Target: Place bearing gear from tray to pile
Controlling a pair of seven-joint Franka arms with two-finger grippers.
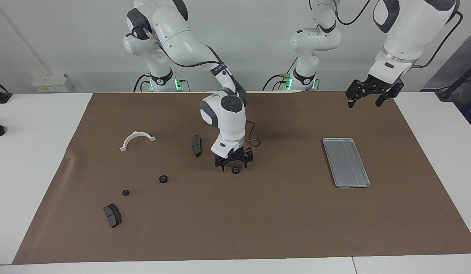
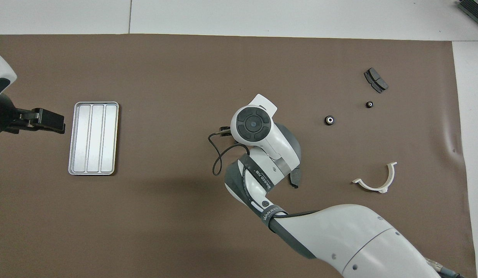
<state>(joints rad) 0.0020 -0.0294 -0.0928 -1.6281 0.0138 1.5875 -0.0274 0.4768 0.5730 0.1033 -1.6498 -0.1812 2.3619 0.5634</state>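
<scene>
Right hand [image 1: 234,161] low over a small gear [image 1: 236,170], fingers spread.
It looks hard and slick; pinch its outer rim. Left hand [image 1: 373,93] waits, released.

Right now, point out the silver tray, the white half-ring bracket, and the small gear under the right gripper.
silver tray [image 1: 346,163], facing view, on its ridged floor.
white half-ring bracket [image 1: 136,137], facing view, on the arch's top.
small gear [image 1: 236,170], facing view, on its dark body.

Bare mat [image 1: 281,213] around tray [image 1: 346,161]
</scene>
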